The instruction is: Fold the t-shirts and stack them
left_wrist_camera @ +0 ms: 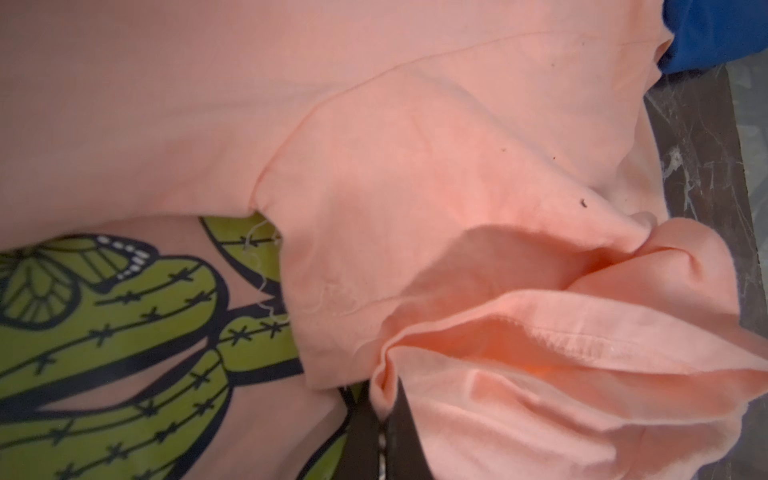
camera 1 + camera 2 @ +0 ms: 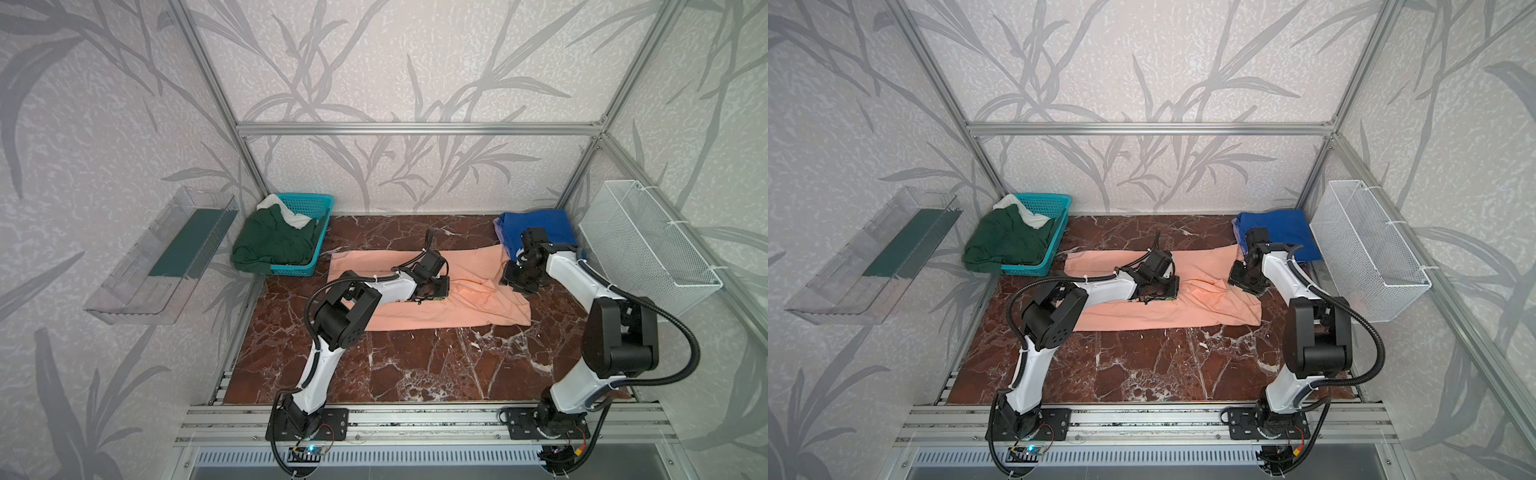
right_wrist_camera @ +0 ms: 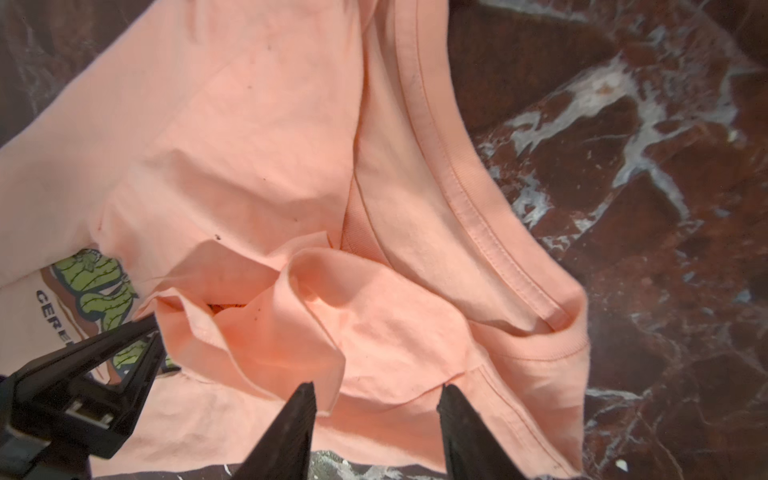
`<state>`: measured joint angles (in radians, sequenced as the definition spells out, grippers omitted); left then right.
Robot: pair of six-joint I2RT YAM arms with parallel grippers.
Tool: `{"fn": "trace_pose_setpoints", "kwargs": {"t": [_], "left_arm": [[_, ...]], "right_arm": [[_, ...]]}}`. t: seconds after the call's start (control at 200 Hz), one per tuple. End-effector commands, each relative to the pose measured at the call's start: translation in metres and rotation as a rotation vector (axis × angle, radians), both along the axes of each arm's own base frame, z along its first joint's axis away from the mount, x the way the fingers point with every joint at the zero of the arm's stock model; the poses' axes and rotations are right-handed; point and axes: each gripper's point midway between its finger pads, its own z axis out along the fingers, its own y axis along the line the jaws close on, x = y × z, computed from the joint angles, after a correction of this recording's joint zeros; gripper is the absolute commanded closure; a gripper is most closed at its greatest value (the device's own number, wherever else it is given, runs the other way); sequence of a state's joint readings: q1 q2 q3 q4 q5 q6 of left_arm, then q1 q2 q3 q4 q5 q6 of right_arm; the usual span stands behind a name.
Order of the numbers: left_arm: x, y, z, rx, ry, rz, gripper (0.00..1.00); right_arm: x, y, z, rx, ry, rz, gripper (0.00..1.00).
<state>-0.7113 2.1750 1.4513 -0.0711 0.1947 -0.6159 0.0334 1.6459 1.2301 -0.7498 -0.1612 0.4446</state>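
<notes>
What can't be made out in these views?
- White t-shirt: both top views, mostly buried under dark green t-shirt in teal lattice basket.
- Black lettering on peach-pink t-shirt: right wrist view, cut off by left gripper.
- Royal blue t-shirt: both top views, partly behind right arm.

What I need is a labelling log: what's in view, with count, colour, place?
peach t-shirt: one, peach-pink, spread centrally
blue t-shirt: one, royal blue, back right
teal basket: one, teal, back left
green t-shirt: one, dark green, in teal basket
white t-shirt: one, white, behind it
wire basket: one, white, right wall
clear shelf: one, transparent, left wall
table: one, red-brown marble, underneath
left tool: one, black, shut on peach t-shirt
right tool: one, black, open above its right end
</notes>
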Motion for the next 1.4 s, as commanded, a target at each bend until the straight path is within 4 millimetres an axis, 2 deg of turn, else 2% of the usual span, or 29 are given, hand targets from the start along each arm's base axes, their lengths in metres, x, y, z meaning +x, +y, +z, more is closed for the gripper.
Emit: {"fn": "trace_pose_setpoints", "kwargs": {"t": [0.0,0.115,0.18,0.34,0.52,0.56,0.795,0.88,1.01,1.155,1.25,1.395], "left_arm": [[-0.003,0.013,0.007,0.002,0.017,0.059,1.00],[-0.002,0.014,0.010,-0.013,0.013,0.068,1.00],[-0.002,0.013,0.010,-0.018,0.011,0.069,1.00],[-0.003,0.013,0.011,-0.024,0.012,0.067,1.00],[-0.004,0.013,0.014,-0.038,-0.003,0.063,1.00],[-0.004,0.013,0.016,-0.039,-0.006,0.062,1.00],[-0.001,0.012,0.017,-0.043,-0.006,0.049,1.00],[0.003,0.014,0.022,-0.047,-0.011,0.043,1.00],[0.009,0.026,0.036,-0.016,-0.050,0.062,0.91],[0.011,0.048,0.056,0.053,-0.127,0.067,0.62],[0.009,0.064,0.067,0.104,-0.161,0.068,0.46],[0.004,0.094,0.083,0.173,-0.219,0.109,0.36]], "right_arm": [[-0.013,0.004,0.002,0.010,-0.016,0.012,0.62],[-0.021,0.013,-0.007,0.040,-0.015,0.039,0.75],[-0.026,0.017,-0.015,0.040,0.008,0.049,0.86],[-0.026,0.040,-0.031,0.077,0.024,0.097,0.88],[-0.003,0.054,-0.034,0.073,0.006,0.124,0.89],[0.003,0.054,-0.041,0.068,0.016,0.121,0.90],[0.042,0.048,-0.052,0.004,0.000,0.102,0.92],[0.052,0.049,-0.056,-0.003,0.010,0.101,0.90],[0.062,0.039,-0.059,-0.050,0.039,0.068,0.89],[0.076,0.037,-0.059,-0.053,0.005,0.061,0.87],[0.079,0.034,-0.056,-0.069,0.014,0.055,0.79],[0.077,0.033,-0.038,-0.066,-0.014,0.053,0.62]]}}
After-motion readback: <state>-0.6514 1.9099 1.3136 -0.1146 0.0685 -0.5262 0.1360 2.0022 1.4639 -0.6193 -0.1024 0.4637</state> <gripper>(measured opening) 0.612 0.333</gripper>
